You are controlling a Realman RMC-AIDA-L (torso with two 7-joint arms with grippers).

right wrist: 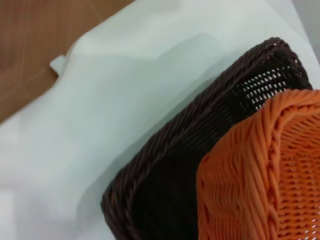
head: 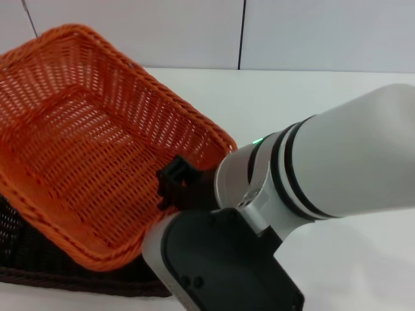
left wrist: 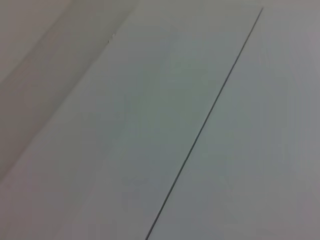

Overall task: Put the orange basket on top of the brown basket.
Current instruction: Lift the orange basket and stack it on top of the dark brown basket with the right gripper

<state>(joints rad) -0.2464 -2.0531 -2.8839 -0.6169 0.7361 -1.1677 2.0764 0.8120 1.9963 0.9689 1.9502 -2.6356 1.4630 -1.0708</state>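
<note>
Orange basket: tilted, upper left of the head view, over the brown basket.
Right gripper: at its rim; closed on it, holding.
Advice: level it, then lower it squarely.

Orange basket and brown basket: rough woven wicker, slightly glossy. White cloth looks smooth, matt; bare wood beside it.

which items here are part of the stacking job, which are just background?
Job items:
- orange basket, tilted over the brown one
- brown basket, underneath
- right claw, at the orange basket's near rim

Background:
- white table covering
- white wall panels
- wooden floor
- left claw: not in view
</note>
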